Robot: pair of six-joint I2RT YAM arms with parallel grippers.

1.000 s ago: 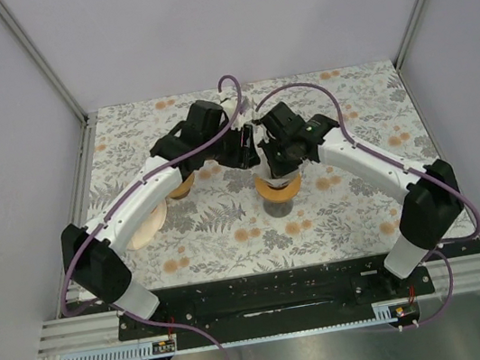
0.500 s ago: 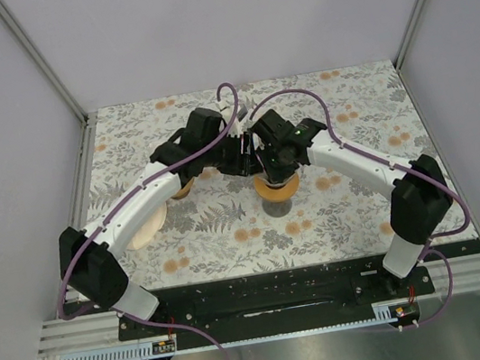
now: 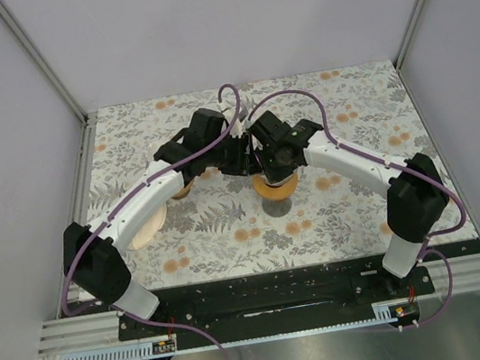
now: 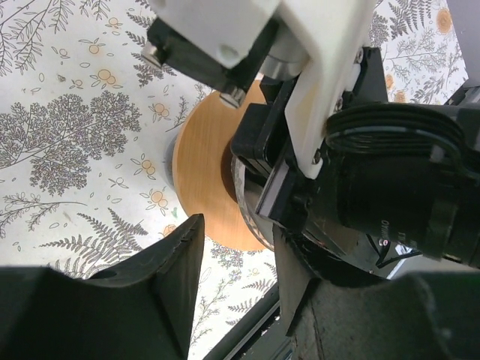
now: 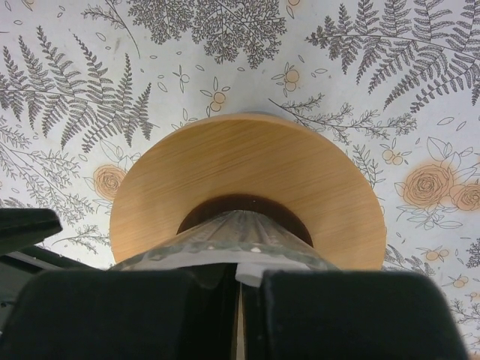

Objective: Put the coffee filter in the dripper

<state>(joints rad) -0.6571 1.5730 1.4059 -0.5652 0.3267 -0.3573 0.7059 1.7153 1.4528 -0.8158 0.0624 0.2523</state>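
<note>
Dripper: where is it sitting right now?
In the top view the dripper sits near the middle of the floral table, directly beneath the right gripper, with the left gripper close on its left.

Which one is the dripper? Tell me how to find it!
Look at the very middle of the flowery table. The dripper sits there, just below the right jaws, which pinch a white filter. Unlike the pale flat disc to its left, it has a ribbed glass cone set in a wooden ring.
</note>
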